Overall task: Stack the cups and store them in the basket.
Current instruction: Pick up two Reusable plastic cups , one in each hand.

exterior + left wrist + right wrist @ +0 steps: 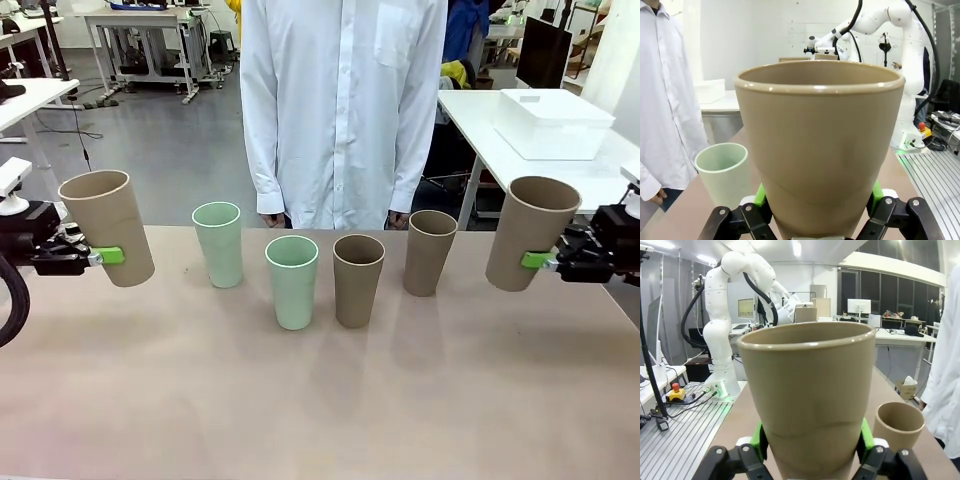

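My left gripper (108,256) is shut on a tan cup (107,226), held above the table at the far left; up close this cup (820,150) sits between the green pads (760,195). My right gripper (538,260) is shut on another tan cup (531,232) at the far right, also raised; that cup (810,395) is clamped between the pads (758,440). On the table stand two mint cups (218,243) (292,281) and two tan cups (358,279) (430,251), all upright. A white basket (552,122) rests on a separate table at the back right.
A person in a white shirt (340,110) stands at the far edge, hands hanging down. The brown table (320,400) is bare in front of the row of cups. A white side table (600,180) carries the basket.
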Action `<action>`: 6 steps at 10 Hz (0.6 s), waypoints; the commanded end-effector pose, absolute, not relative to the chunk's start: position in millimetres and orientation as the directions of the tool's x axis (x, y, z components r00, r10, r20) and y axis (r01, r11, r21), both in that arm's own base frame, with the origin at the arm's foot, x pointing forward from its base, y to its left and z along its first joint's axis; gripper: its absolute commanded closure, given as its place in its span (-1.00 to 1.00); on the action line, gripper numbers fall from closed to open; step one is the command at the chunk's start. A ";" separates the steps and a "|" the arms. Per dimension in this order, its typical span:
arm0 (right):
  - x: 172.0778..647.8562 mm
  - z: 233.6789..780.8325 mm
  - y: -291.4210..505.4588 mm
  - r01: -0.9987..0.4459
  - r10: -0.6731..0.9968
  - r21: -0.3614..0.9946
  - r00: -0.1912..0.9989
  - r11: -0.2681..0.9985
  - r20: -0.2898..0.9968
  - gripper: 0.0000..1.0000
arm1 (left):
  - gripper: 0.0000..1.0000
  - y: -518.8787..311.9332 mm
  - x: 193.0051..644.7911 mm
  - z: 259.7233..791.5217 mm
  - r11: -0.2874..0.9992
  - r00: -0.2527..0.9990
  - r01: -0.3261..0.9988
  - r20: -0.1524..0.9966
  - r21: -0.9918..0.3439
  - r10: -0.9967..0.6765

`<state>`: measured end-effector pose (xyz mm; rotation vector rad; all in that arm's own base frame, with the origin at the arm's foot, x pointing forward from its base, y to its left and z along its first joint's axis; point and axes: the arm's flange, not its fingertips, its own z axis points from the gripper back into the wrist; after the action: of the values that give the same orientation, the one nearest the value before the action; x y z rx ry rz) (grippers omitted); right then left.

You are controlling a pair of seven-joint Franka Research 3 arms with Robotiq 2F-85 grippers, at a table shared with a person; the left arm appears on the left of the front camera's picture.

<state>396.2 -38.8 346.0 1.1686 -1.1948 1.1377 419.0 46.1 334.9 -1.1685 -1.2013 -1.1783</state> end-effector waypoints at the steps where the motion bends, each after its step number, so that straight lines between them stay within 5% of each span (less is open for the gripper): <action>1: 380.9 340.5 -38.3 -0.998 0.007 0.023 0.023 0.051 1.000 -0.70 | -0.68 46.1 402.0 335.6 0.027 -0.015 0.999 0.998 0.017 -0.062; 4: 373.0 339.1 -38.5 -1.000 -0.041 0.022 0.023 -0.013 0.999 -0.70 | -0.68 48.0 391.9 336.1 0.032 -0.023 0.999 0.998 0.025 -0.061; 6: 382.7 334.9 -36.6 -0.997 0.005 0.062 0.062 0.055 0.998 -0.70 | -0.68 47.2 405.5 332.3 0.030 0.007 1.000 0.998 -0.005 -0.058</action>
<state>380.3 -35.1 333.5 1.2165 -1.1817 1.1320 403.2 47.2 331.5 -1.1474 -1.1728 -1.2095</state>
